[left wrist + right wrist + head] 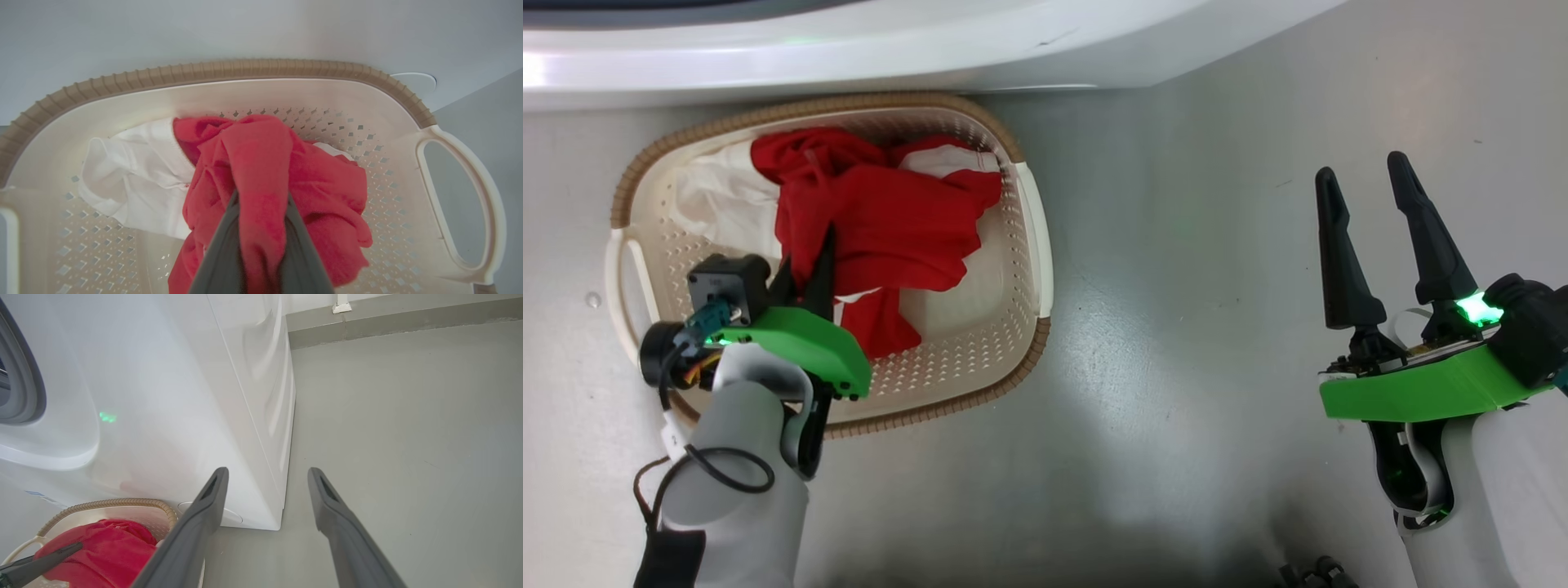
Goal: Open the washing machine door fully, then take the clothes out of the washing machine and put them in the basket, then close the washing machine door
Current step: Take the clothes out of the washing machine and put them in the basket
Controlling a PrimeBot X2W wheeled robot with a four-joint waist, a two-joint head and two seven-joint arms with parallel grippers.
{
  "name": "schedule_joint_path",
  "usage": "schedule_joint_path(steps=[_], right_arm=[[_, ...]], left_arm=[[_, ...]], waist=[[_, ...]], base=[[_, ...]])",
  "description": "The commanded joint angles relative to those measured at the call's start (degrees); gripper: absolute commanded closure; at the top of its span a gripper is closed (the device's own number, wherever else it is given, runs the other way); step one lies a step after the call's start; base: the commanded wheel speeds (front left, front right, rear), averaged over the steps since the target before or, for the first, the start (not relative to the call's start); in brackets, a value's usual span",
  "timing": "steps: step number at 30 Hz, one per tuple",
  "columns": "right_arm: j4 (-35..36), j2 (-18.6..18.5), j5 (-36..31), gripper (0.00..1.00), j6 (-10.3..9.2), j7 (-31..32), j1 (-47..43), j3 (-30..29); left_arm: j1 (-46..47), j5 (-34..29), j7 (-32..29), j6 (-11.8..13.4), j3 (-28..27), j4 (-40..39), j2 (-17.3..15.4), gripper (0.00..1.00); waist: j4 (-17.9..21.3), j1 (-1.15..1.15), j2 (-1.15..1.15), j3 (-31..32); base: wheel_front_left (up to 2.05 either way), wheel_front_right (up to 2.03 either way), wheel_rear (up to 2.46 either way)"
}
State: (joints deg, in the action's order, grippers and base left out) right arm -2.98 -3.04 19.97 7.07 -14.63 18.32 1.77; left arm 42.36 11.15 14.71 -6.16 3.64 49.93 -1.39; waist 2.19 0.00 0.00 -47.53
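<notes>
The cream basket (pixel 1029 245) with a brown rim stands on the floor in front of the white washing machine (pixel 849 57). Red and white clothes (pixel 890 220) lie heaped inside it. My left gripper (pixel 822 247) hangs over the basket, shut on a fold of red cloth (pixel 261 179) that runs between its fingers (pixel 300 253). Off to the right, my right gripper (pixel 1362 169) is open above bare floor, holding nothing. In the right wrist view it (pixel 267 471) points at the machine's lower corner (pixel 282 490), with the basket (pixel 106 504) and clothes (pixel 106 547) at lower left. The washing machine door is out of view.
The grey ring of the machine's opening (pixel 24 388) shows at the left edge of the right wrist view. Grey floor (pixel 1176 327) stretches between the basket and my right arm. A skirting (pixel 388 322) runs along the wall behind the machine.
</notes>
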Motion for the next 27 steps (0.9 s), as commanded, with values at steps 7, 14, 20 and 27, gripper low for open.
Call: schedule_joint_path(steps=[7, 14, 20, 27], right_arm=[[1.04, 0.16, -0.96, 0.00, 0.42, -0.37, -0.79, 0.81], [0.52, 0.16, -1.00, 0.00, 0.42, -0.37, -1.07, 1.01], [0.01, 0.16, -1.16, 0.00, 0.42, -0.37, -1.42, 0.96], [-0.73, 0.16, -1.30, 0.00, 0.42, -0.37, -2.18, 0.99]], left_arm=[[-0.63, 0.28, 0.29, -0.51, -2.12, 0.76, -1.49, 0.13], [-1.98, 0.59, 0.29, -0.66, -2.81, 0.14, -1.49, 0.00], [-3.57, 0.50, 0.29, -0.73, -3.72, -1.24, -1.49, 0.00], [-5.80, 0.45, 0.29, -0.86, -4.73, -4.41, -1.49, 0.00]], waist=[[-0.22, 0.00, 0.00, 0.65], [-0.53, 0.00, 0.00, 2.96], [-0.86, 0.00, 0.00, 5.83], [-1.39, 0.00, 0.00, 9.76]], base=[[0.00, 0.00, 0.00], [0.00, 0.00, 0.00], [0.00, 0.00, 0.00], [0.00, 0.00, 0.00]])
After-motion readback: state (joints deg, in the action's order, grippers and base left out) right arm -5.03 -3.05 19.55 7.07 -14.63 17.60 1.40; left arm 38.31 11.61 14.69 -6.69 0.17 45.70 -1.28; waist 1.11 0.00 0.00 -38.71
